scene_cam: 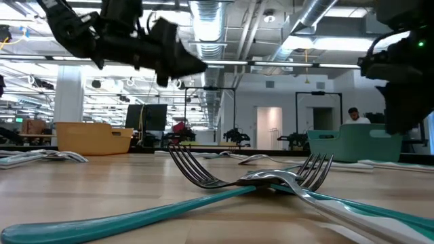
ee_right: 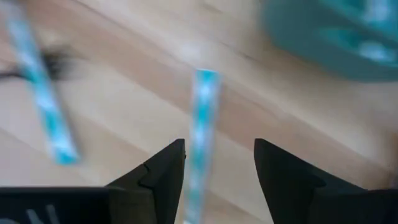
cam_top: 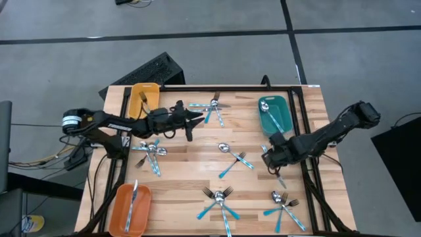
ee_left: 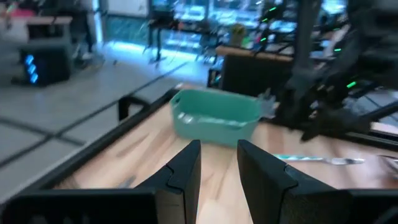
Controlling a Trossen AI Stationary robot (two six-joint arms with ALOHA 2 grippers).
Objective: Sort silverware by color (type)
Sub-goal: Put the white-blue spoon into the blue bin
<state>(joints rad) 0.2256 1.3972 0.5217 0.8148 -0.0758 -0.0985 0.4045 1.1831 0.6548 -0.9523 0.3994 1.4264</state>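
While spread, right pincer [ee_right: 216,163] over silverware [ee_right: 202,134]

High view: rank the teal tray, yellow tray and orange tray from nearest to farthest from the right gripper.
From the right gripper:
1. Teal rectangular plastic tray, just beyond it at the table's far right.
2. Yellow rectangular plastic tray, far-left corner.
3. Orange rectangular plastic tray, near-left corner.
Two and three are nearly level; that order is tentative.

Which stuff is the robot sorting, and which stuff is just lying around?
For the job:
- silver forks, spoons and knives with light-blue handles
- yellow rectangular tray
- orange rectangular tray
- teal rectangular tray

Just lying about:
- black box-like case behind the table
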